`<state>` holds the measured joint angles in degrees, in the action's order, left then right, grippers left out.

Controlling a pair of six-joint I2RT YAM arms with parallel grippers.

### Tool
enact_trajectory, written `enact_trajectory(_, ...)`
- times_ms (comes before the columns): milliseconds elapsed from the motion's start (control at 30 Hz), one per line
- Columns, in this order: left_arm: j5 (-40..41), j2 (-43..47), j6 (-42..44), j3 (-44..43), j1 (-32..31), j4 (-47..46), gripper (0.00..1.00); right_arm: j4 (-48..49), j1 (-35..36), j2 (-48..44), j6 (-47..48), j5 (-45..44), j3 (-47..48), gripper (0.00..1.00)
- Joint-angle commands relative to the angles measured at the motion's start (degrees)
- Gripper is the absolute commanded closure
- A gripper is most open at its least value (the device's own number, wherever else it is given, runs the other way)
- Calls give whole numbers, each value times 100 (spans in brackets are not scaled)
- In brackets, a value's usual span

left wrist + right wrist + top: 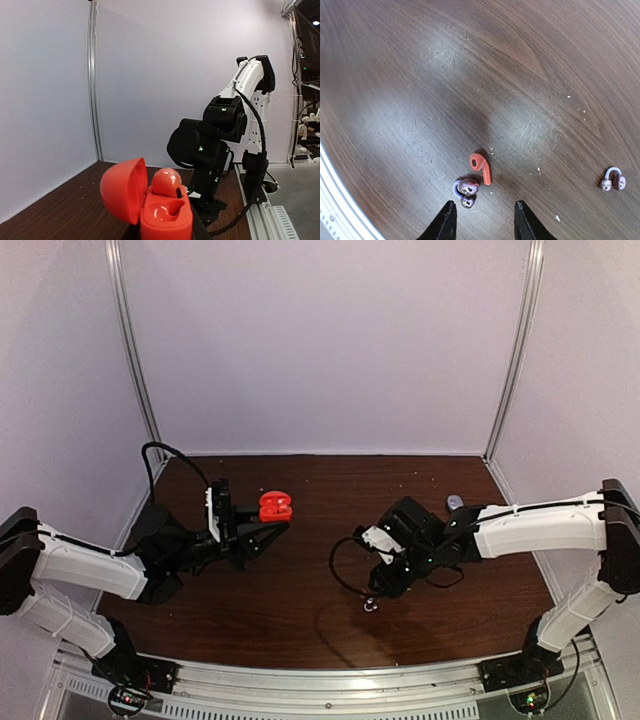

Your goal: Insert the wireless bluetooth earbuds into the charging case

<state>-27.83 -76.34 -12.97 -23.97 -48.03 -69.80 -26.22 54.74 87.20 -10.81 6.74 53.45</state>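
Below the right gripper (484,212), red earbud (481,167).

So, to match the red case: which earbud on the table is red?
The hooked red earbud ahead of the right gripper; the nearby earbud and the far earbud are silvery-grey.

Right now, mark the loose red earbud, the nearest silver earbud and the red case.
red earbud (484,171): right wrist view, stem.
silver earbud (468,187): right wrist view, round bud.
red case (165,227): left wrist view, base.

dark wooden table (300,585) (scuffed), pale walls (330,340) behind
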Motion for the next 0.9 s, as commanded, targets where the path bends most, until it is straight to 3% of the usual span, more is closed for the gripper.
enact_trajectory(0,-11,11,53,-55,39,-214,100,-134,-25,286,165,32,413,61)
enact_trajectory(467,45,135,93,14,48,-109,100,-51,-17,1294,304,386,681,62)
enact_trajectory(867,68,188,93,79,75,-113,100,-222,-46,1744,616,-481,908,70)
